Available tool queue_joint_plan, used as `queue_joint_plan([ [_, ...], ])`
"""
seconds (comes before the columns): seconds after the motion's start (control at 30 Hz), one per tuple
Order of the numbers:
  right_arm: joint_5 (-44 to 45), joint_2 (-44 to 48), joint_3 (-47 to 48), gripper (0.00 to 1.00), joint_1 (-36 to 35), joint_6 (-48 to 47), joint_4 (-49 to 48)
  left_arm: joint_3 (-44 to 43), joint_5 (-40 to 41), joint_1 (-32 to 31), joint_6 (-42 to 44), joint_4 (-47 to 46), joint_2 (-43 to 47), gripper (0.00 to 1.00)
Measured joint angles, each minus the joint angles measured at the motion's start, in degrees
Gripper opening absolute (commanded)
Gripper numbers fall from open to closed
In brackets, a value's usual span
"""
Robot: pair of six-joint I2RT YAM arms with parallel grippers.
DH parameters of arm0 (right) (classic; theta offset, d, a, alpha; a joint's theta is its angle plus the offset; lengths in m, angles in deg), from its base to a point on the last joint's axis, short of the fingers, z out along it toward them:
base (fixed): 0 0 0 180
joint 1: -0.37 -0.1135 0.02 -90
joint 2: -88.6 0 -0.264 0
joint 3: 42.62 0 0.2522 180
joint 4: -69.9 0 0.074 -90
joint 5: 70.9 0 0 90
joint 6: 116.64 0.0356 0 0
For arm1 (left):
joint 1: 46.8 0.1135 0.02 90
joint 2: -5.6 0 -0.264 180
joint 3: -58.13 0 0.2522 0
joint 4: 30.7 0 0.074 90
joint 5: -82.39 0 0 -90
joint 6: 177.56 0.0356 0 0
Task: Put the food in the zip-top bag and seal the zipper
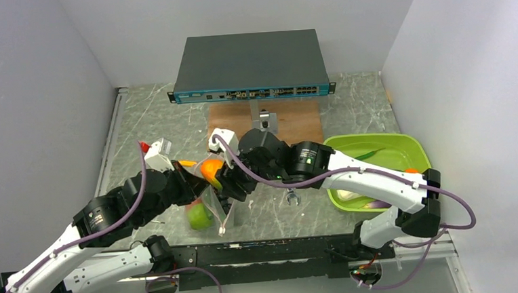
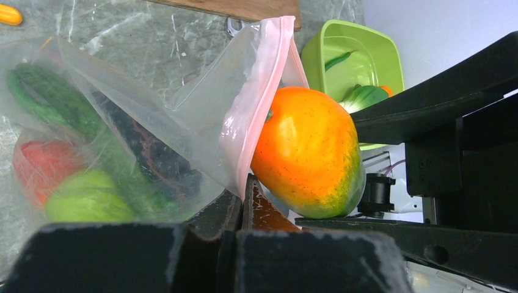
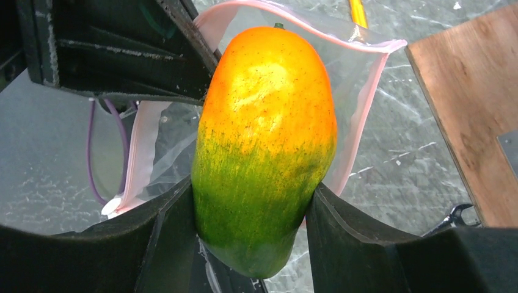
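The orange-green mango is clamped between my right gripper's fingers, its orange end pointing into the open mouth of the zip-top bag. In the right wrist view the mango fills the gap of the gripper, with the pink zipper strip ringing it. My left gripper is shut on the bag's mouth edge at the zipper strip and holds it up. Inside the bag lie a red strawberry, a green apple, a cucumber and a dark piece.
A lime-green tray with more green produce stands at the right. A network switch and a wooden board lie behind. A small orange item lies left of the bag, a metal tool right of it.
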Motion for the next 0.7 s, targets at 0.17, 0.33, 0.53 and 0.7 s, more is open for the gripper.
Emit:
queue_joint_plan([
  [0.17,3.8,-3.9,5.8,0.18,-1.1,1.0,5.6,0.0,0.0,0.0,0.0,0.0,0.0,0.0],
  [0.33,8.5,-9.2,11.8,0.34,-1.4,3.9,11.0,0.0,-0.3,0.0,0.0,-0.2,0.0,0.0],
  [0.53,13.8,-16.2,19.2,0.63,-1.5,10.0,16.1,0.2,-0.4,0.0,0.0,-0.5,0.0,0.0],
  [0.7,15.0,-16.6,20.5,0.81,-1.4,14.5,15.9,0.5,-0.5,0.0,-0.1,-0.4,0.0,0.0],
])
